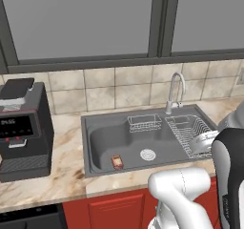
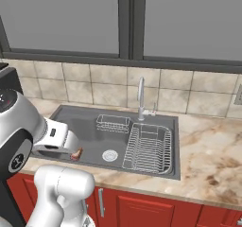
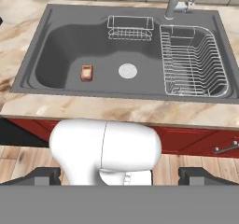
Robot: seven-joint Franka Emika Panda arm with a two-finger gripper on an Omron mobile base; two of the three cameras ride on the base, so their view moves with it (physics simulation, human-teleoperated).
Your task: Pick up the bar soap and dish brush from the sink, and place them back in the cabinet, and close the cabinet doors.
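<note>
The dark grey sink (image 3: 65, 55) lies ahead of me in the marble counter. The bar soap (image 3: 87, 72), a small orange-brown block, rests flat on the basin floor left of the white drain (image 3: 127, 70). The same bar soap (image 1: 116, 161) sits at the basin's front left in the left base view. In the right base view the bar soap (image 2: 75, 153) peeks out from behind my arm. My gripper (image 3: 123, 178) hovers well above and in front of the sink (image 1: 109, 137), open wide and empty. The dish brush is out of view; the cabinet and the cabinet doors are below the counter.
A large wire dish rack (image 3: 193, 62) fills the sink's right side and a small wire basket (image 3: 130, 28) hangs at its back. The silver faucet (image 1: 175, 92) rises behind. A black coffee machine (image 1: 21, 128) stands on the counter at left. The low red counter unit (image 2: 142, 207) lies below.
</note>
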